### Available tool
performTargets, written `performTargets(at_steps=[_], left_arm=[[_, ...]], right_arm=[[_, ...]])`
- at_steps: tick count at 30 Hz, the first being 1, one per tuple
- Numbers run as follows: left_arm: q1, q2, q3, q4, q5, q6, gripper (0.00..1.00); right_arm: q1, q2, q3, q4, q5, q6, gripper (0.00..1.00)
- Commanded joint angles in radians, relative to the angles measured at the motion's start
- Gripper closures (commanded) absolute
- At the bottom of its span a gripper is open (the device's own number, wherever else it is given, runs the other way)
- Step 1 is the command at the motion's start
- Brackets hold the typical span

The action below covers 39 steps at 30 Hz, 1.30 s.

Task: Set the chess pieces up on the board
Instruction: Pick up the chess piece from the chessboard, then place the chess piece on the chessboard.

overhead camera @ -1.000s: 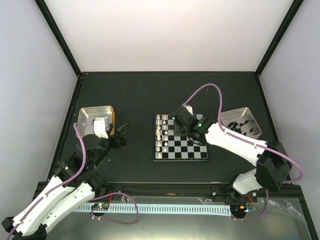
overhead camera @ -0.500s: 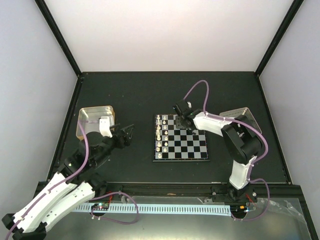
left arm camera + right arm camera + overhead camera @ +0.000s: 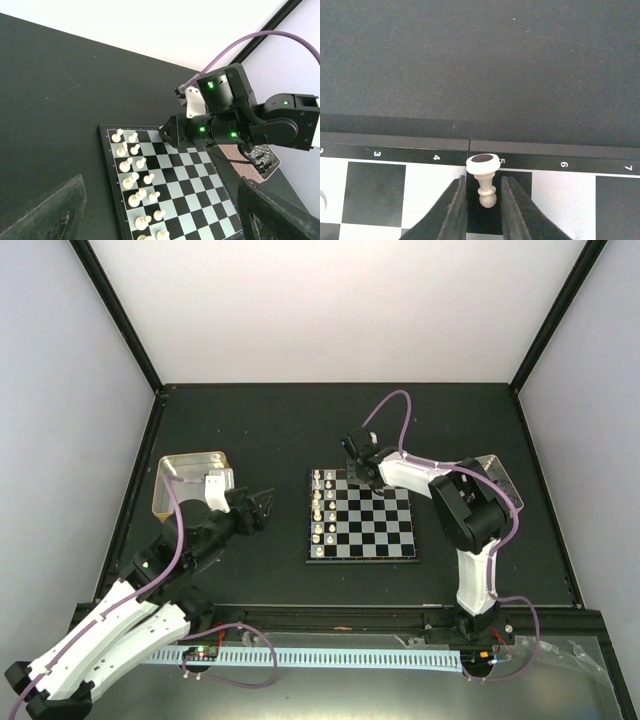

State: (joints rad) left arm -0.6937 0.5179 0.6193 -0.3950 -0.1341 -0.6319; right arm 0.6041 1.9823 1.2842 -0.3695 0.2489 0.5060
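Note:
The board lies mid-table, with white chess pieces in two columns along its left side; they also show in the left wrist view. My right gripper is low over the board's far edge. In the right wrist view it is closing on a white pawn lying on its side, over the dark square by the number 5. My left gripper is open and empty, left of the board, and its fingers frame the board.
A gold metal tray stands at the left, behind my left arm. A pinkish tray with small black pieces stands right of the board, partly hidden by my right arm.
My right gripper has come down at the board's far edge, the arm folding back. My left gripper has shifted slightly right, toward the board.

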Motion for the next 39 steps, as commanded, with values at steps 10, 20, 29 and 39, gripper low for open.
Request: performTargets(at_steps=[10,20,29,39], left_arm=[[0.007,0.005,0.003,0.029,0.017,-0.014,0.15],[0.009,0.029,0.002,0.089,0.138,-0.003,0.12],[0.019,0.134,0.037,0.246,0.454,-0.036,0.11],[0.022,0.287,0.078,0.406,0.72,-0.16,0.17]], right_arm=[[-0.004,0.004,-0.01,-0.017,0.003,-0.036,0.99],[-0.003,-0.357,-0.253,0.168,-0.275,-0.168,0.99],[0.005,-0.735,-0.492,0.412,-0.886,-0.202,0.99],[0.061,-0.886,-0.479,0.41,-1.139,-0.263,0.99]])
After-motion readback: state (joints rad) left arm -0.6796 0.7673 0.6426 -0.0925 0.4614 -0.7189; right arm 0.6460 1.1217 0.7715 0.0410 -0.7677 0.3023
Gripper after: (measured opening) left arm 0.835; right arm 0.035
